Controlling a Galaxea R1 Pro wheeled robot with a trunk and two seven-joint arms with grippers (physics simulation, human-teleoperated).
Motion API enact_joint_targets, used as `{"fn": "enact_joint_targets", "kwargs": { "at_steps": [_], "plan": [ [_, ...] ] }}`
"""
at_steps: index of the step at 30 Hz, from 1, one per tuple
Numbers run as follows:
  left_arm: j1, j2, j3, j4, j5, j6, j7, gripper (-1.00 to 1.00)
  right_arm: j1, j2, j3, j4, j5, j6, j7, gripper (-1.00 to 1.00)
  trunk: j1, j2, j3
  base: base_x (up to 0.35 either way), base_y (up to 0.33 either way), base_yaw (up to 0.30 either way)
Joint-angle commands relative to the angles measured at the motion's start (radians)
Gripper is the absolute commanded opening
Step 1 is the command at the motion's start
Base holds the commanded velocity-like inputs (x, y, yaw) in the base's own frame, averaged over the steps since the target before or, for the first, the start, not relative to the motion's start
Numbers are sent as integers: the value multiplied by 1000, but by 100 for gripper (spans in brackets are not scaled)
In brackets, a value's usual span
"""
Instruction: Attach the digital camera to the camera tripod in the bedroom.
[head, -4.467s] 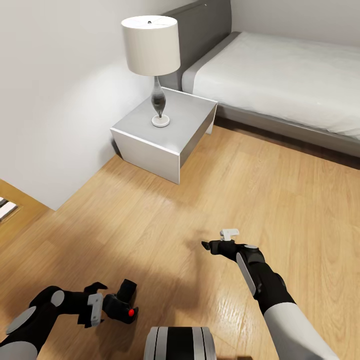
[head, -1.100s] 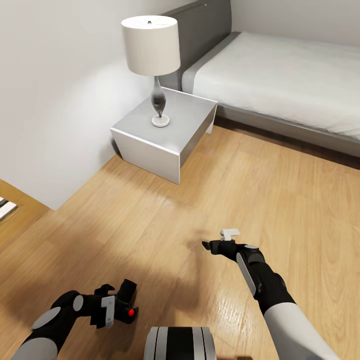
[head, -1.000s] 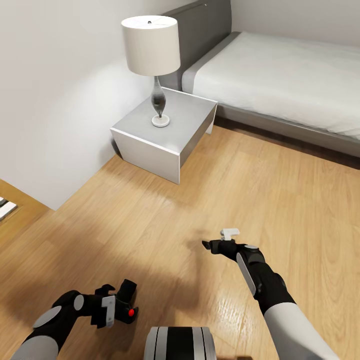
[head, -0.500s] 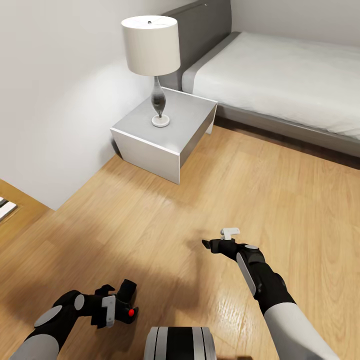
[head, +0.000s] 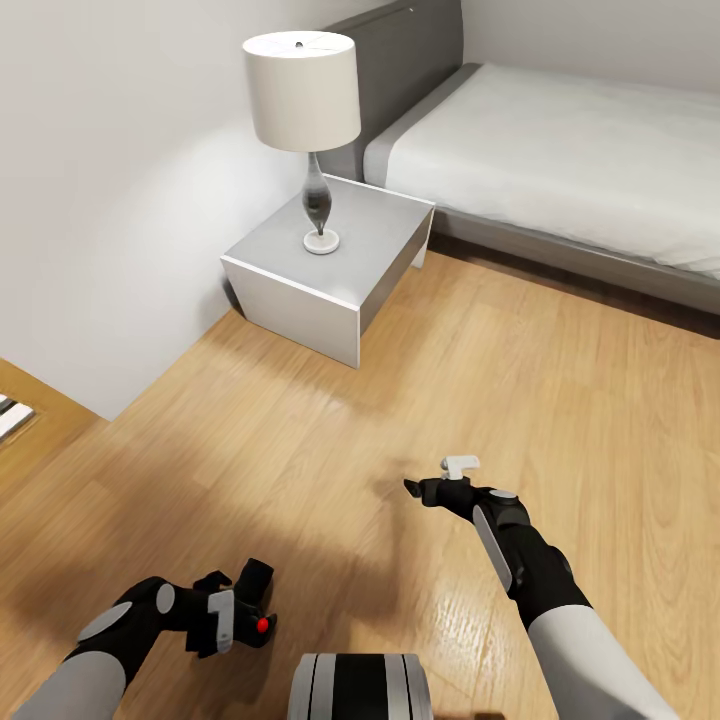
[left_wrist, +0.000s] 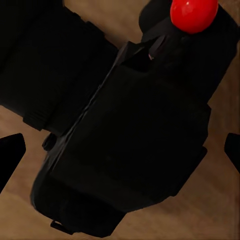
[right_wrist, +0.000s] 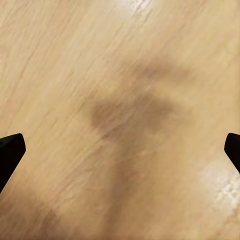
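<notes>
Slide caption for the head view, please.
Left gripper is open over the digital camera on the wood floor; open right gripper waits empty.

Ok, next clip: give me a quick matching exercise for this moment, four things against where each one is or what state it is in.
Things:
1. digital camera
2. table lamp
3. right gripper
4. bed

Places or states:
A. standing on the grey nightstand
B. open, with only wood floor between its fingertips
C. against the far wall, beside the nightstand
D. on the wood floor under the open left gripper, red button showing

Pairs: 1-D, 2-A, 3-B, 4-C
</notes>
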Motion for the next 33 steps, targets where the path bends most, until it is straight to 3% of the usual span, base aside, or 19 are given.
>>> {"fn": "enact_joint_targets", "kwargs": {
  "at_steps": [1,23,33],
  "plan": [
    [-2,-1,7,2,-7,-6,-3,100,0,0,0,-1,-5,6,0,100,0,0,-1,0,0,0],
    [-7,0,7,18,-8,-6,2,100,0,-1,0,-1,-7,6,-1,100,0,0,-1,0,0,0],
    [-7,4,7,59,-12,-5,86,100,0,-1,0,-1,-7,5,-1,100,0,0,-1,0,0,0]
  ]
}}
